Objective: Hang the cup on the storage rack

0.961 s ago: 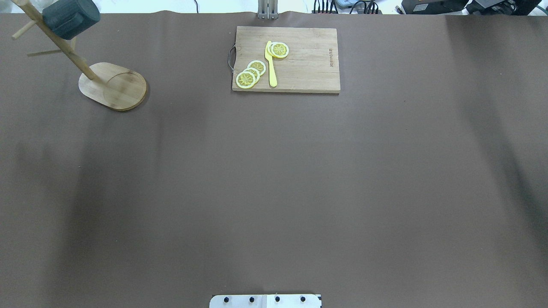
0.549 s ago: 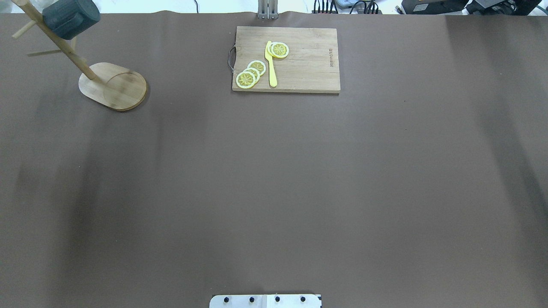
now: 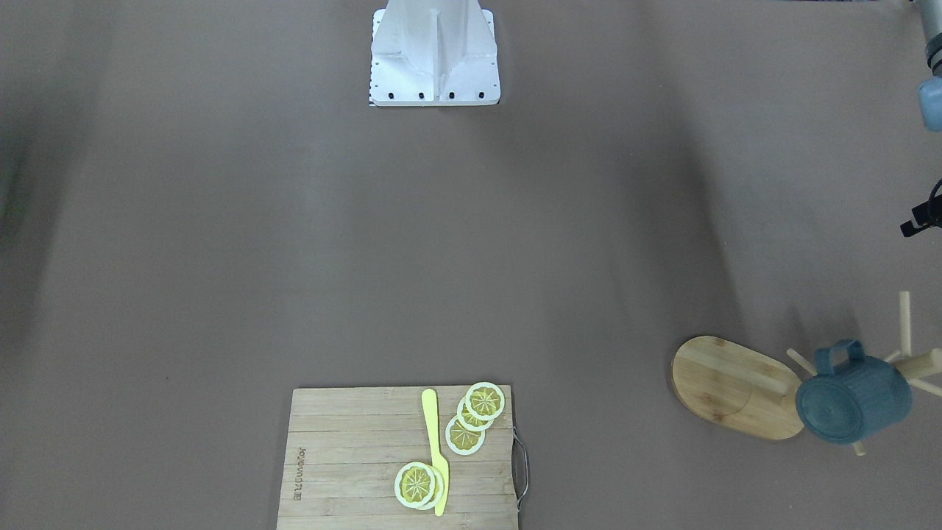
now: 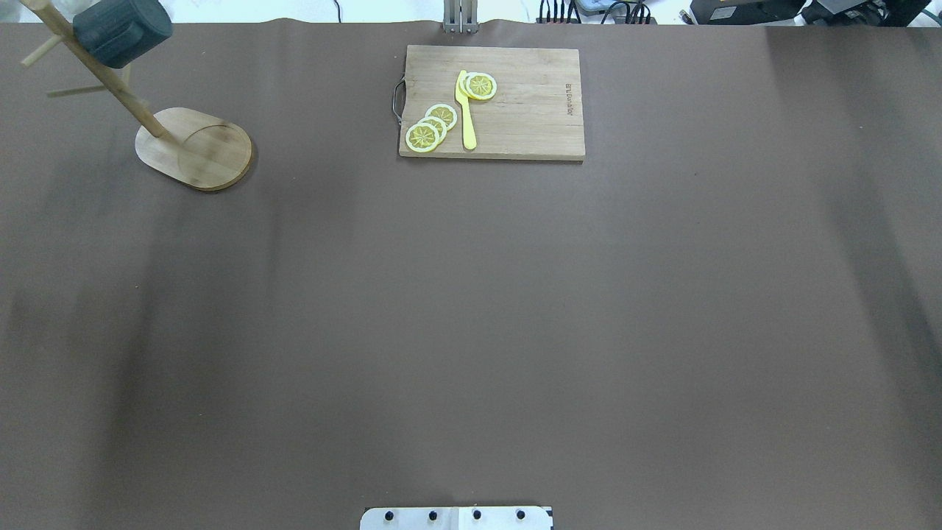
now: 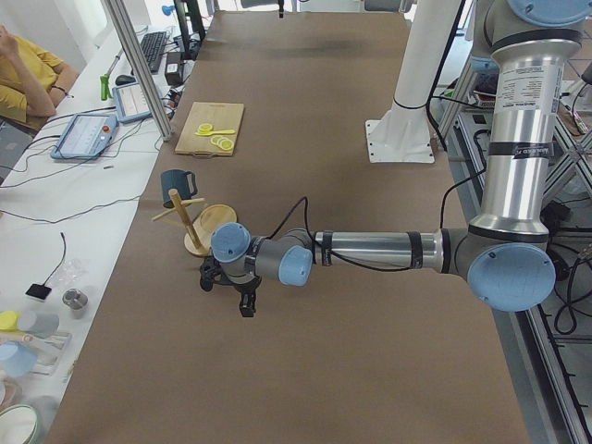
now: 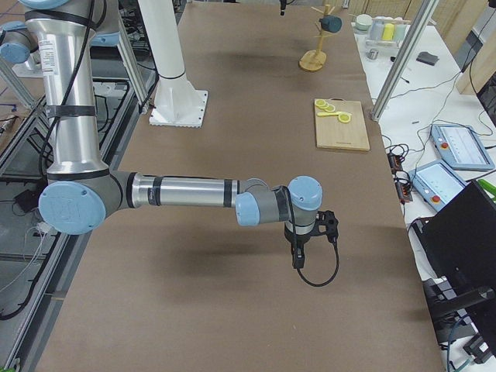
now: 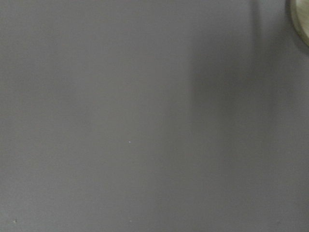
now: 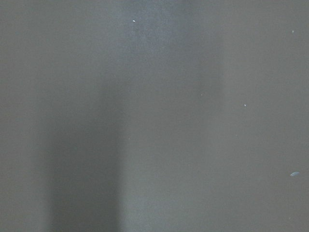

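Observation:
The dark teal ribbed cup (image 4: pixel 121 29) hangs by its handle on an upper peg of the bamboo storage rack (image 4: pixel 195 147) at the table's far left corner. No gripper touches the cup (image 3: pixel 850 401) or the rack (image 3: pixel 725 386). My left gripper (image 5: pixel 242 301) shows best in the exterior left view, low over the table a short way from the rack (image 5: pixel 199 227) and cup (image 5: pixel 176 180); I cannot tell whether it is open. My right gripper (image 6: pixel 298 260) shows best in the exterior right view, far from the cup (image 6: pixel 332 23); I cannot tell its state either.
A wooden cutting board (image 4: pixel 491 101) with lemon slices (image 4: pixel 431 126) and a yellow knife (image 4: pixel 466 110) lies at the far middle. The robot's white base (image 3: pixel 434 51) stands at the near edge. Both wrist views show brown table, and the left one also the edge of the rack's base.
The cup and rack stay as they were. The soft shadows on the table's left side have drifted a little.

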Action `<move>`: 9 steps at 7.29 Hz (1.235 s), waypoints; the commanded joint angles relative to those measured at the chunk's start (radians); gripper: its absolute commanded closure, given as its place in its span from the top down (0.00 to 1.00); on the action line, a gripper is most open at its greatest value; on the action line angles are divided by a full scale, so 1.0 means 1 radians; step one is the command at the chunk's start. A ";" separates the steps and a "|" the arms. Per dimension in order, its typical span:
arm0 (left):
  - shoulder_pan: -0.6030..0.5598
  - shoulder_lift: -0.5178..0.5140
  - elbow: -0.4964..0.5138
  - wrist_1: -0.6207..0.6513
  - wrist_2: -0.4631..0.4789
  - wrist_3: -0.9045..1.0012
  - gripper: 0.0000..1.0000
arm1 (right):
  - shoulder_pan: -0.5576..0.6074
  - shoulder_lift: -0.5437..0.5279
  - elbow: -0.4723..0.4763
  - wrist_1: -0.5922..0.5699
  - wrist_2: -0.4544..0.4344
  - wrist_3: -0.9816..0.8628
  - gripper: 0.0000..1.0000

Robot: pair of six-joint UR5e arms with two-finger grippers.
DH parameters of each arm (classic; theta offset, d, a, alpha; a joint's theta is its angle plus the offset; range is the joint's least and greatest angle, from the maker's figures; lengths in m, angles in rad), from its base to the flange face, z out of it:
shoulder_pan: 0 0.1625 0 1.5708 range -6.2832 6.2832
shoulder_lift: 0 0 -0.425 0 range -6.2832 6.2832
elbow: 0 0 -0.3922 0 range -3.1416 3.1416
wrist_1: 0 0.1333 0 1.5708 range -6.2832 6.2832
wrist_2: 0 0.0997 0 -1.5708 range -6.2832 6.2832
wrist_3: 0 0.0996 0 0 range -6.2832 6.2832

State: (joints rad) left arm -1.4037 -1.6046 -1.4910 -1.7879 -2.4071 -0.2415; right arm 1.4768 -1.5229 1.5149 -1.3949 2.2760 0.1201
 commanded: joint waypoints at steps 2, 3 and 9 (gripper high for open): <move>0.005 0.002 -0.041 -0.015 0.011 0.005 0.98 | -0.001 -0.003 -0.010 -0.002 0.005 0.015 1.00; 0.000 0.012 -0.090 -0.018 0.002 0.010 0.98 | -0.001 -0.009 -0.010 0.001 0.002 0.015 1.00; -0.024 0.137 -0.325 -0.008 -0.012 0.013 0.98 | -0.001 -0.005 -0.039 0.004 0.011 0.001 1.00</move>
State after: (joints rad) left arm -1.4283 -1.4706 -1.8062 -1.7968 -2.4200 -0.2314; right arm 1.4757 -1.5295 1.4759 -1.3938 2.2873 0.1235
